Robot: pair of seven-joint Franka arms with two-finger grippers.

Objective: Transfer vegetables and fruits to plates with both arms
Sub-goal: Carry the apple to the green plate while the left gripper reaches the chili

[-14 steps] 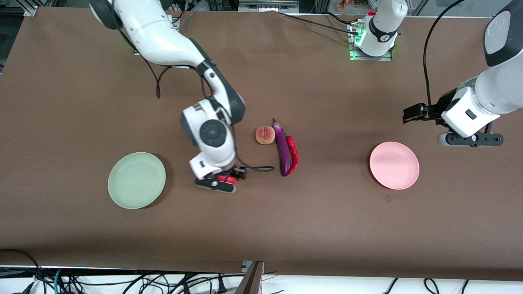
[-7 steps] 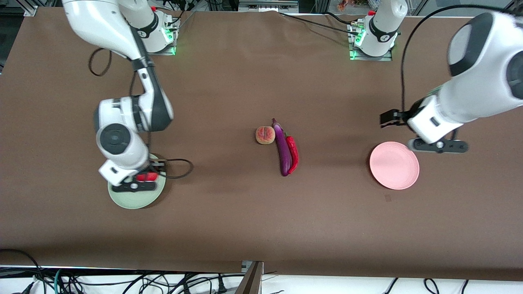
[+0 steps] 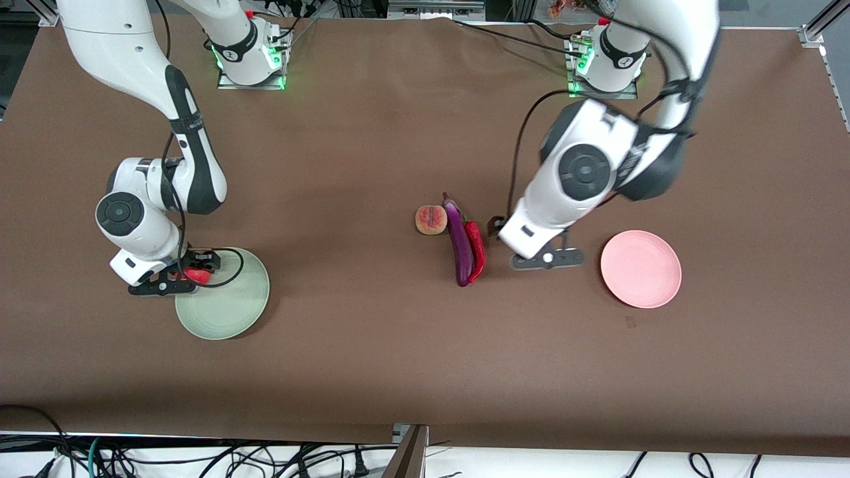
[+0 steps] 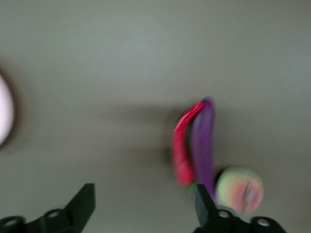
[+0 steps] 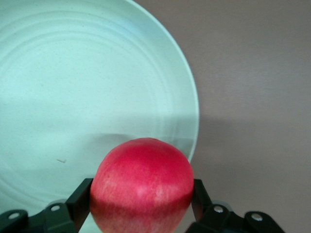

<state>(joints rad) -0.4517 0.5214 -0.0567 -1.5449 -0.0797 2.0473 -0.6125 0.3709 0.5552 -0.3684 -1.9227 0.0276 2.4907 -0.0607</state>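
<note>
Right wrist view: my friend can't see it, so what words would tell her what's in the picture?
The right gripper holds a round red fruit between its two black fingers, over the rim of a pale green plate. The plate has nothing on it and sits on a brown table.

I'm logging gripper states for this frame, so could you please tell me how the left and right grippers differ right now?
The right gripper is shut on the red fruit, while the left gripper is open and holds nothing. The right gripper is over the rim of the green plate; the left gripper is over bare table between the chili pepper and the pink plate. Both are black two-finger grippers.
</note>
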